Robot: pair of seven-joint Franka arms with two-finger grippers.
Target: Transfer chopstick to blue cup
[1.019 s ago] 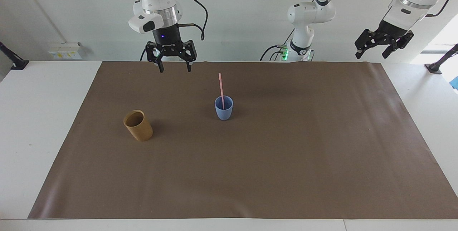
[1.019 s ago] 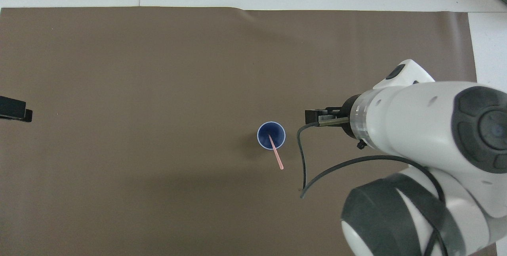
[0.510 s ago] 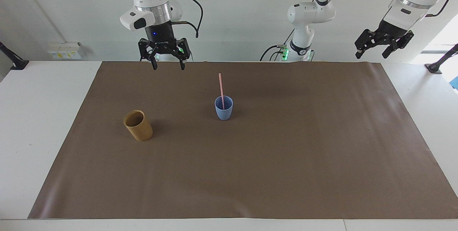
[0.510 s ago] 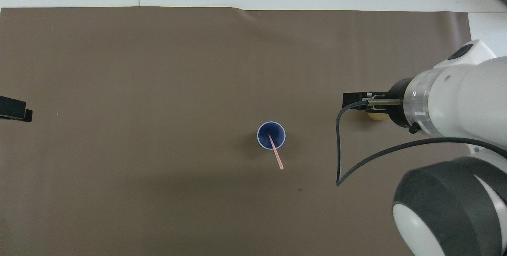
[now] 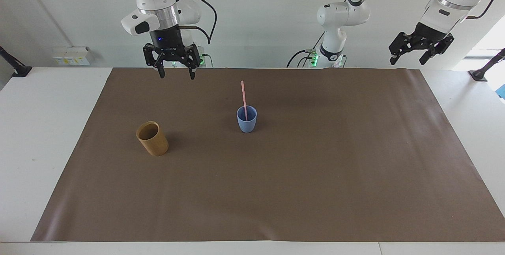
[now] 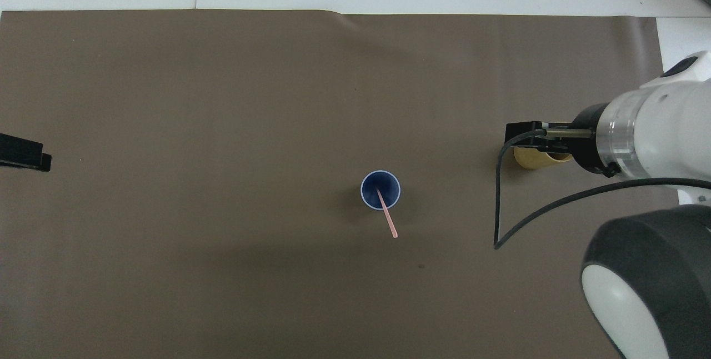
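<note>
The pale-pink chopstick (image 5: 244, 99) (image 6: 387, 215) stands in the blue cup (image 5: 247, 120) (image 6: 380, 190) in the middle of the brown mat, leaning on the rim toward the robots. My right gripper (image 5: 176, 74) hangs open and empty, high over the mat near the tan cup, toward the right arm's end. My left gripper (image 5: 408, 59) is open and empty too, raised over the middle of the mat's side at the left arm's end, where that arm waits. In the overhead view the right gripper's fingers show to the left of its wrist.
A tan-brown cylindrical cup (image 5: 152, 138) (image 6: 532, 157) stands upright on the mat (image 5: 276, 192), toward the right arm's end and a little farther from the robots than the blue cup. White table (image 5: 43, 128) borders the mat.
The right arm has drawn back and up toward its own end of the table, uncovering the tan cup in the overhead view. Chopstick, cups and left arm have stayed put.
</note>
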